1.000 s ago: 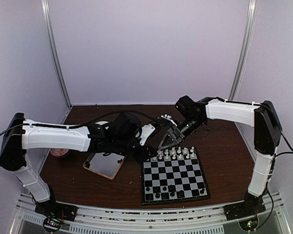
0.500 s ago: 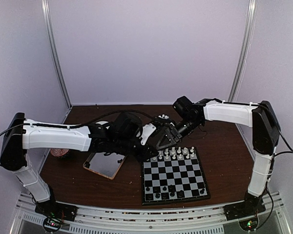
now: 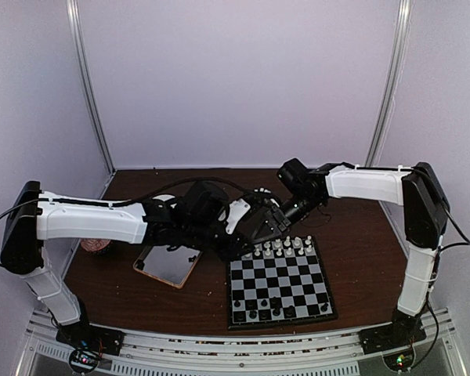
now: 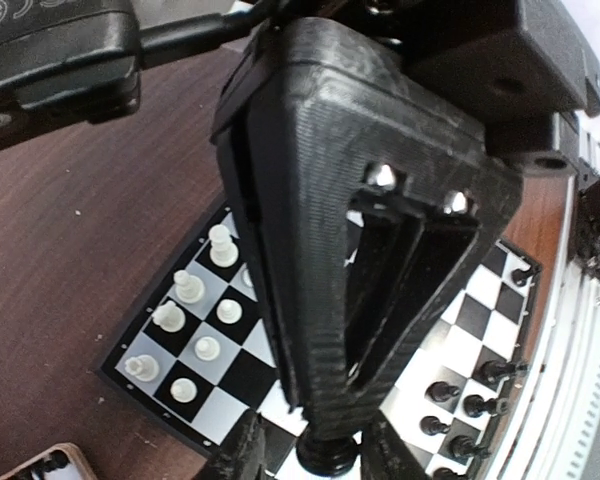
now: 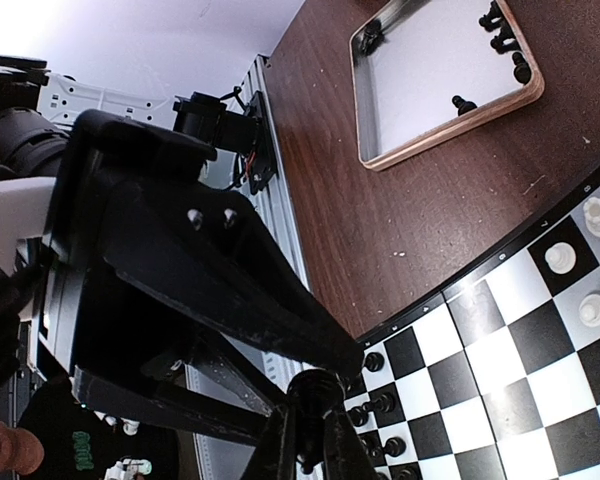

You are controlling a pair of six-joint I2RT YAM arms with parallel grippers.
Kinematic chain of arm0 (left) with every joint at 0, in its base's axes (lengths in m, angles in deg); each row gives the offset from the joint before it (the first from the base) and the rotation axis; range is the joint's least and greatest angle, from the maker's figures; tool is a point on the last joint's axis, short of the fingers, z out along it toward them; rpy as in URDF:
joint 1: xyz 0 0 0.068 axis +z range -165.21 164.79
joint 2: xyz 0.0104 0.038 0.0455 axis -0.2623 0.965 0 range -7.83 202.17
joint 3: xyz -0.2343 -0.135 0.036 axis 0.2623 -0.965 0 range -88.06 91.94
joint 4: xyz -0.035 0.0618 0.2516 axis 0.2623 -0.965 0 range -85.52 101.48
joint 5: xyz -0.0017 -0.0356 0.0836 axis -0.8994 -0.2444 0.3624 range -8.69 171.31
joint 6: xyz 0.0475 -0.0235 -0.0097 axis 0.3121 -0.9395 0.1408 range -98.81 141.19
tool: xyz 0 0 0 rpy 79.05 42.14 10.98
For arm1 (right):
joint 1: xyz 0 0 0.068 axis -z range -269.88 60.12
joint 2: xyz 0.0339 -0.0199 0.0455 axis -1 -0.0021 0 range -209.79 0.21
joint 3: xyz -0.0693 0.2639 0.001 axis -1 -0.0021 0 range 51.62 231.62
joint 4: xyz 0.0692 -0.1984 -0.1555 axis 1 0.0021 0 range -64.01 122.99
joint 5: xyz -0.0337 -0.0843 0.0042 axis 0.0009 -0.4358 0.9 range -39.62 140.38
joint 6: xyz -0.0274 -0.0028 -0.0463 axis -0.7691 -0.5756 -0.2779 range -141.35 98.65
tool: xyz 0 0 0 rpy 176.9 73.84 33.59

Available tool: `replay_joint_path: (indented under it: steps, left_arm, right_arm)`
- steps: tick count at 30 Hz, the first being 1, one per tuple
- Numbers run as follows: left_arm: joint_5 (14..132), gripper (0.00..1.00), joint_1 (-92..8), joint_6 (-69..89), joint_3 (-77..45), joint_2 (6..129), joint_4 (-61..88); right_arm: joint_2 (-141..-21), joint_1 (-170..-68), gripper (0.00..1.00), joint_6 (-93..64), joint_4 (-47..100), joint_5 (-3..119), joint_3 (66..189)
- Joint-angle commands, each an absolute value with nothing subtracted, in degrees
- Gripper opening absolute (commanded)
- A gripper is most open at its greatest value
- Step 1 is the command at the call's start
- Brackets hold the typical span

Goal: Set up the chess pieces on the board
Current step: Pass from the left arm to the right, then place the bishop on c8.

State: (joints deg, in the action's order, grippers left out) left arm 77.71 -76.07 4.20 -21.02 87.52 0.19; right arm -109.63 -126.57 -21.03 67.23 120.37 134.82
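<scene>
A black piece (image 4: 327, 455) hangs above the board (image 3: 286, 282), near its far left corner, caught between both arms. The right tool (image 5: 312, 425) pinches its top, jaws closed on it. The left tool (image 4: 315, 465) flanks the same piece's base with its jaws narrowly parted, a slit of gap showing on one side. On the board, white pieces (image 3: 283, 247) stand in the two far rows and black pieces (image 3: 258, 308) in the two near rows, with several squares there bare. To the left of the board, near it on the dark bench (image 3: 352, 235), lies a wood-rimmed tray (image 5: 450, 135) holding a few spare pieces (image 5: 500, 25), all black
</scene>
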Motion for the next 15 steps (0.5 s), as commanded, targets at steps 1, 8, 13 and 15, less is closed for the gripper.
replay_joint_path:
  steps: [1,8,13,15]
  left_arm:
    - [83.63,0.36,-76.29,6.15,-20.33,83.93,-1.55]
    - [84.62,0.44,-71.13,12.48,-18.76,77.69,-10.21]
    - [84.97,0.45,-62.92,13.83,-14.54,77.40,-14.97]
    - [85.01,0.46,-59.65,13.59,-14.13,77.30,-15.15]
  right_arm:
    - [-105.95,-125.38,0.06,-26.33,70.01,115.70,134.63]
    - [-97.18,-122.25,0.06,-34.67,74.01,105.83,131.29]
    - [-86.94,-122.27,0.06,-43.70,76.37,94.34,125.05]
    - [-83.67,-122.36,0.06,-46.38,77.30,90.46,122.18]
